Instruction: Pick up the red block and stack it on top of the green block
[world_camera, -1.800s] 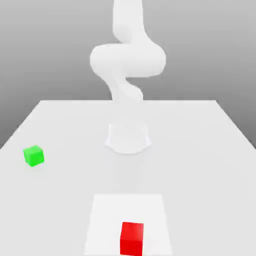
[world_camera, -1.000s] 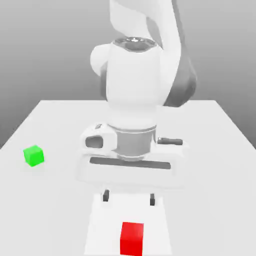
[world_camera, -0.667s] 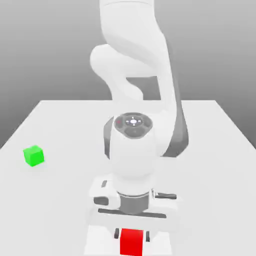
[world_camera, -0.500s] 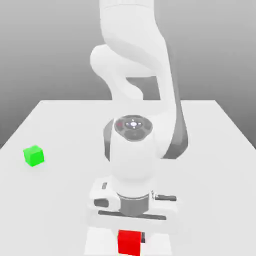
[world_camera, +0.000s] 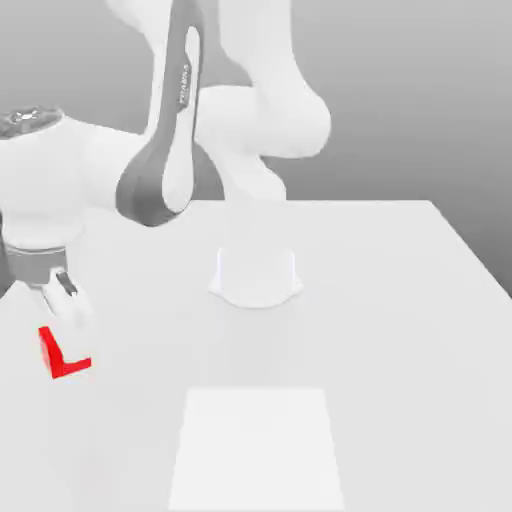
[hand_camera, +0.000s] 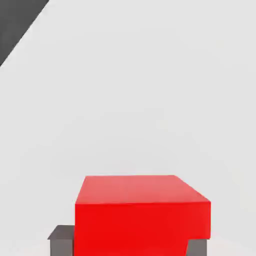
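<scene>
The white multi-jointed robot arm reaches from its round base on the white table toward the exterior view's left edge. Its wrist section sits low over the left side of the table.

The two-finger gripper hangs below the wrist, largely masked by white housing. It is clamped on the small plain bright red cube: in the hand view the red cube fills the space between two dark grey fingers, one showing at each lower side of the cube and touching it. In the exterior view only part of the cube is visible, an L-shaped red patch below the white finger housing.

The cube sits at the exterior view's left, well apart from the paler square patch on the table near the front edge. Whether the cube is lifted clear of the surface or touching it cannot be told.

The green block is not visible in either view. The hand view shows pale table surface beyond the cube and a dark corner past the table edge.
</scene>
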